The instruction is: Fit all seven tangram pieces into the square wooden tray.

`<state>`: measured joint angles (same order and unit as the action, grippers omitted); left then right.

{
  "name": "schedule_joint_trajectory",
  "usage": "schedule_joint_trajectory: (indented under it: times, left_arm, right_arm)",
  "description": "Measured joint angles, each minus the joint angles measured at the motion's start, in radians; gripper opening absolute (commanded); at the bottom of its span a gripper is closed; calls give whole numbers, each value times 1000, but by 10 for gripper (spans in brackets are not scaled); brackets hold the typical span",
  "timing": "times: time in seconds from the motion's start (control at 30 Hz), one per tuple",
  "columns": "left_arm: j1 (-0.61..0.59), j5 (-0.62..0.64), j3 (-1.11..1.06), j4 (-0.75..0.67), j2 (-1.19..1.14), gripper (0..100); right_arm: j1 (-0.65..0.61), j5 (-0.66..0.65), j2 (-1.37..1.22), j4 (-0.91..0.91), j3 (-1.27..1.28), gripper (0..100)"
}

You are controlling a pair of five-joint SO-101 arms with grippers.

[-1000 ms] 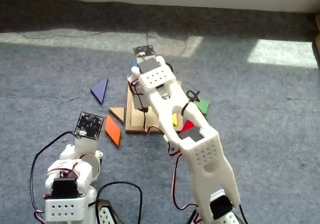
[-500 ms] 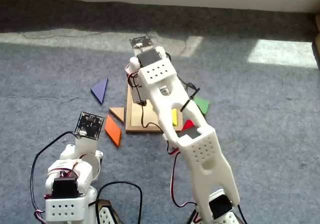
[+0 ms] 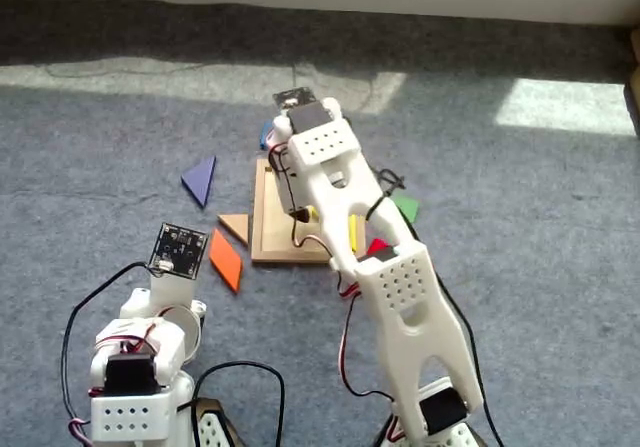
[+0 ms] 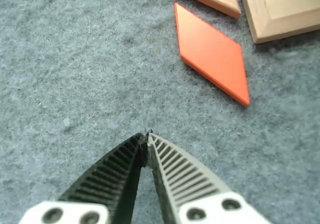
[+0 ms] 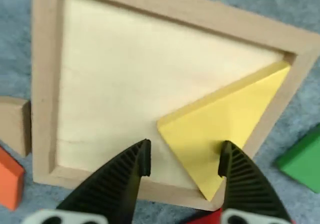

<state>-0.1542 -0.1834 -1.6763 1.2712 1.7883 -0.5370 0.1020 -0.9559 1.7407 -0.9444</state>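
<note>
Yellow triangle (image 5: 227, 119) sits lower right in tray (image 5: 45, 83); right gripper (image 5: 185, 156) above (jaws spread, empty) may knock it askew if lowered.

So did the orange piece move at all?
No. The orange piece lies just where it was on the carpet, by the near corner of the wooden tray and next to the tan triangle.

Left arm (image 3: 130, 392): white plastic shell, perforated panel, black servo.
Right arm (image 3: 400, 302): white, long, perforated panels, dark inset blocks.
Cables (image 3: 240, 372): black loops, plus thin red wires.
Left gripper (image 4: 146, 136): ribbed, one finger black, one grey, with a white screwed base.
Right gripper (image 5: 186, 159): black ribbed fingers.
</note>
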Motion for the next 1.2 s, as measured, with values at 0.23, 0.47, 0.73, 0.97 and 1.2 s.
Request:
schedule_joint_trajectory:
  times: [0.23,0.47,0.73,0.97,1.2]
  left_arm:
    - [0,0,0,0,0,5]
    - [0,0,0,0,0,5]
    - [0,0,0,0,0,5]
    - [0,0,0,0,0,5]
    - [0,0,0,0,0,5]
  right_arm:
    - [21,-75,163,3,46,216]
    - [28,-152,485,3,385,216]
    - [26,-404,901,-68,908,216]
    - [92,-884,1108,-244,1363,221]
    - [144,-1117,1077,-384,1473,384]
